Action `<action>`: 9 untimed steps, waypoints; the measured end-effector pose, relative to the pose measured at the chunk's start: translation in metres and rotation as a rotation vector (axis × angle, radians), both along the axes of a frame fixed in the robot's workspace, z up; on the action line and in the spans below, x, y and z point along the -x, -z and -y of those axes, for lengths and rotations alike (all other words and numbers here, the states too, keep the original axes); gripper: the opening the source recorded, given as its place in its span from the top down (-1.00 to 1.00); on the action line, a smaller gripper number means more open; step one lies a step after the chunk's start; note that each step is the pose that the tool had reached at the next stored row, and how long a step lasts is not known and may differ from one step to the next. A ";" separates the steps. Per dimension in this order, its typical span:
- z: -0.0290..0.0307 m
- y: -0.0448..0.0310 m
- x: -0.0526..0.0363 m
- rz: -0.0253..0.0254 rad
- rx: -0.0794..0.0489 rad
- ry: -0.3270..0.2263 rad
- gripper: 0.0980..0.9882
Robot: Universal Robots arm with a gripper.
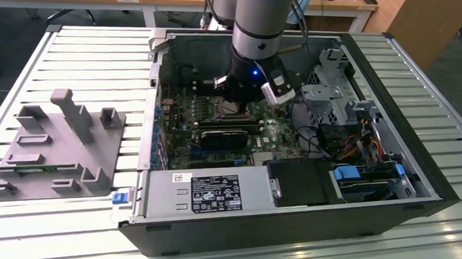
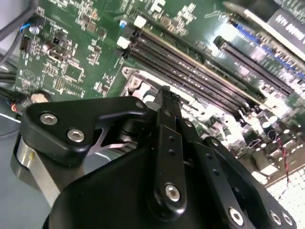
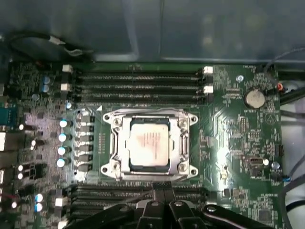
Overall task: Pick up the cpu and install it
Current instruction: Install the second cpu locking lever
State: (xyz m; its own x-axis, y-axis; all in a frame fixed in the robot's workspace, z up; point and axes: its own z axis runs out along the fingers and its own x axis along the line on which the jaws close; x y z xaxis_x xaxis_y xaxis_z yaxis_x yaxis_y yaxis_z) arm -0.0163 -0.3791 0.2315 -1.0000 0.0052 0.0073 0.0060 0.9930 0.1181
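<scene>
Grey fixture: on the slatted table, at the exterior view's left, outside the computer case.
Cpu: lying flat in the socket frame on the motherboard, apparently seated.
Gripper: just above the socket's edge, fingers pressed together, holding nothing.

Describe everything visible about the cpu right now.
In the first wrist view the cpu is a flat square chip with a pale, shiny metal top bearing faint print. It lies level in the metal socket frame on the green motherboard, between rows of black memory slots. The black claw hovers beside the socket with its fingertips together, not touching the chip.
</scene>
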 end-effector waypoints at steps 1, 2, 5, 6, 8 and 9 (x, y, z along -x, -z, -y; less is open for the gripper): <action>0.0011 0.0001 0.0004 -0.0001 0.000 0.000 0.98; 0.0020 0.0002 0.0018 -0.0001 -0.001 0.000 0.98; 0.0046 0.0007 0.0113 0.0000 -0.002 0.000 0.98; 0.0051 0.0008 0.0144 0.0000 -0.003 0.000 0.98; 0.0055 0.0010 0.0203 -0.0001 -0.004 0.000 0.98; 0.0055 0.0014 0.0228 0.0001 -0.004 0.000 0.98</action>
State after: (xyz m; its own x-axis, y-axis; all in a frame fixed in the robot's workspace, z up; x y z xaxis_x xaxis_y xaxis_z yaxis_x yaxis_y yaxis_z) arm -0.0391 -0.3846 0.2301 -1.0000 0.0052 0.0073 0.0061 0.9925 0.1222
